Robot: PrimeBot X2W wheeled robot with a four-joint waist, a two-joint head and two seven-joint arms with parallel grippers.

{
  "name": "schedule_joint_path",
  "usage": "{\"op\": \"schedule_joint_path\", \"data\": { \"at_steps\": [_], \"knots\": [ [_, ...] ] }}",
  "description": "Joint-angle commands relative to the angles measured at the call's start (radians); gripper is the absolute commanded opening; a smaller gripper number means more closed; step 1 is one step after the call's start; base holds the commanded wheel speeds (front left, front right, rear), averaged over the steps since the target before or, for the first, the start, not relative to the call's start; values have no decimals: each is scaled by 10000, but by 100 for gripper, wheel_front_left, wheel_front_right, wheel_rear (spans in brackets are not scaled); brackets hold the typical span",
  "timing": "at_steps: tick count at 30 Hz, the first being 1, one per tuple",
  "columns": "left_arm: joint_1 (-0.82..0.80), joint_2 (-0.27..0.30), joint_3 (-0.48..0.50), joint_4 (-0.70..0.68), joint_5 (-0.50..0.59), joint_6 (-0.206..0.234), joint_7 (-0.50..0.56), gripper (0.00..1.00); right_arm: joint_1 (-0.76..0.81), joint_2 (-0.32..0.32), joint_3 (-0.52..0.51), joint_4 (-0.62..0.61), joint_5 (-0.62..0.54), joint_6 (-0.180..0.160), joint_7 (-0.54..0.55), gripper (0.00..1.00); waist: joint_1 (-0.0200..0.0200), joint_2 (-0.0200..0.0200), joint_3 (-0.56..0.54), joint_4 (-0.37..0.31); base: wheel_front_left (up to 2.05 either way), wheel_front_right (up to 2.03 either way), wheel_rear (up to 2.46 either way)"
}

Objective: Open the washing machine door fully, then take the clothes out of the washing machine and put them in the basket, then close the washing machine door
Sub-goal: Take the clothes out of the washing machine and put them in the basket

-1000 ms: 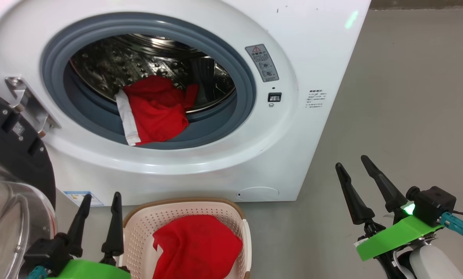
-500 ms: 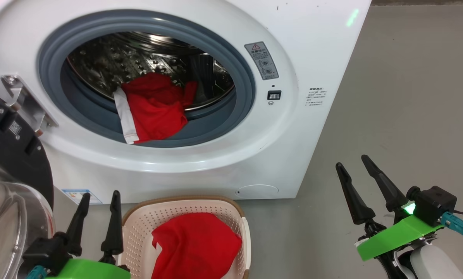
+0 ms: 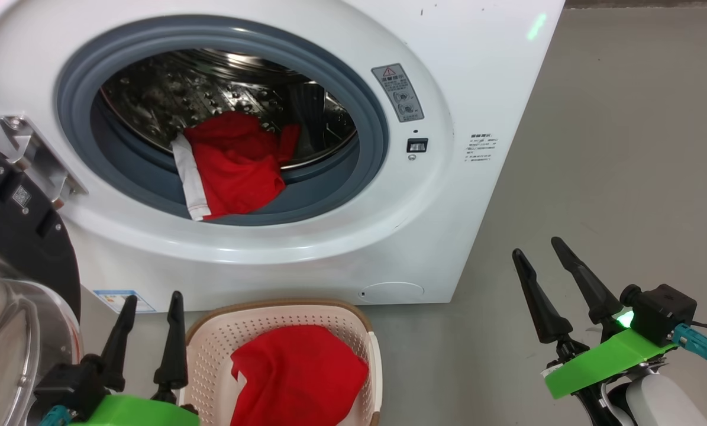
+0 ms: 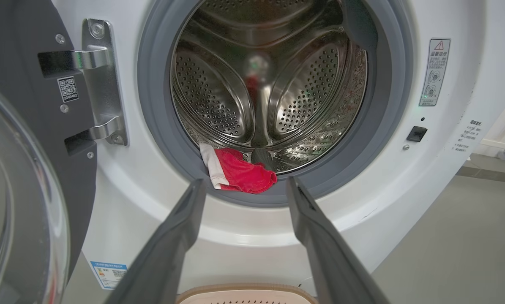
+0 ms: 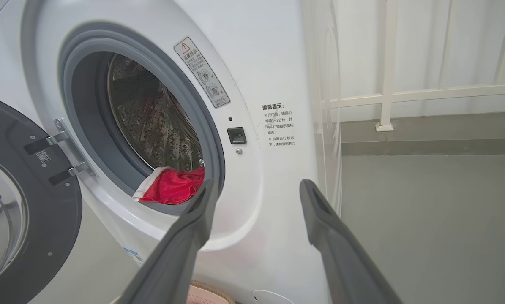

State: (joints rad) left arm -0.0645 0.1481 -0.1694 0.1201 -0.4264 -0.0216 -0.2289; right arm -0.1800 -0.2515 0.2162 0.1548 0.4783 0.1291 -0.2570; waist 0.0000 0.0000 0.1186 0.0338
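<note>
- Washing machine door (image 3: 19,242) stands swung open at your left, beside the white washing machine (image 3: 465,71).
- One white-trimmed red garment (image 3: 232,168) lies at the front of the drum (image 3: 211,94), draped over the grey gasket (image 3: 329,201).
- The second red garment (image 3: 297,378) sits in the basket (image 3: 211,355) on the floor (image 3: 625,148), near you.
- Your left gripper (image 3: 155,296) and right gripper (image 3: 536,245) hang with fingers apart, holding nothing.

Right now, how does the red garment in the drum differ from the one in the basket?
The drum garment lies in the washer, spilling onto the gasket; the basket garment sits in the basket. The drum garment shows a long white band; the basket garment looks almost wholly red. Both are crumpled red fabric.
</note>
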Motion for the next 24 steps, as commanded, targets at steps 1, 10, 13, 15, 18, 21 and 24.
{"op": "schedule_joint_path", "data": {
  "at_steps": [1,10,13,15,18,21,24],
  "knots": [
    [-208,216,300,-256,-68,53,-16,100,-82,-75,215,-215,59,16,-48,100,0,0,4,-4,0,0,0],
    [-791,197,3,-361,-44,1,333,100,-173,-59,214,-294,25,16,-48,100,0,0,269,-51,0,0,0],
    [-1159,185,-80,-295,-94,-44,548,100,-263,-29,227,-333,13,16,-48,100,0,0,451,-116,0,0,0],
    [-1458,180,-137,-208,-126,-101,668,100,-326,-4,209,-364,10,16,-48,100,0,0,600,-165,0,0,0],
    [-1968,155,-233,88,-172,-195,835,100,-431,42,167,-392,1,16,-48,100,0,0,835,-244,0,0,0],
    [-2528,130,-307,539,-218,-275,993,100,-553,94,154,-429,-14,16,-48,100,0,0,1068,-352,0,0,0],
    [-3137,156,-375,1088,-180,-325,1121,100,-683,154,178,-455,-26,16,-48,100,0,0,1305,-479,0,0,0]
  ]
}}
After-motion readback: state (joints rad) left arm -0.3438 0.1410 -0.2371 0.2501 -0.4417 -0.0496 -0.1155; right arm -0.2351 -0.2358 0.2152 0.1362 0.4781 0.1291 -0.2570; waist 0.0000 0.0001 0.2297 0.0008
